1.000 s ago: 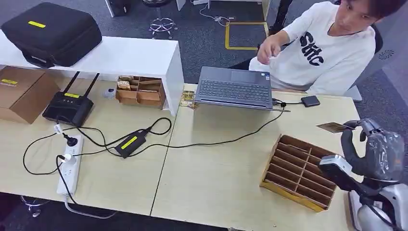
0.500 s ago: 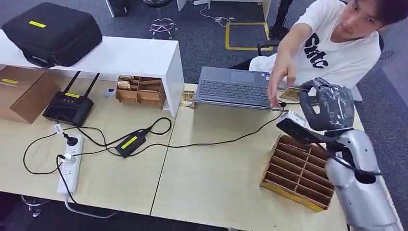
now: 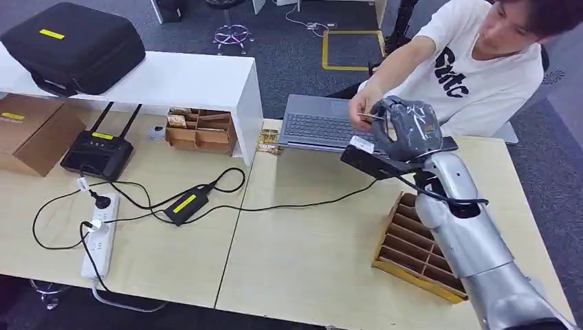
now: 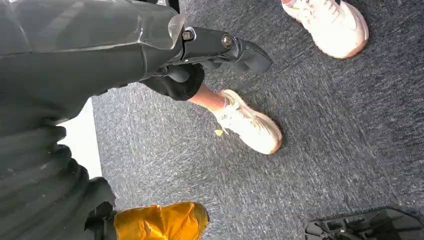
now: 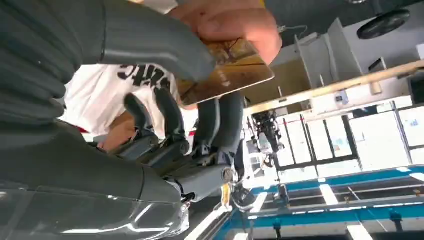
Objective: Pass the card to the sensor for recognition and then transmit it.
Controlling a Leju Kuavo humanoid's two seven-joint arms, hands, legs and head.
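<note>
Handing over the card above the laptop.

The big table sits low in the frame, with the laptop near the top middle. Just right of it, the robot's right hand pinches the card between thumb and fingers, while the person's hand grabs the same card. If the robot lets go too soon or grips too hard, I think the card could drop on the keys or bend. The left hand hangs over the floor; I cannot tell how its fingers sit.
</note>
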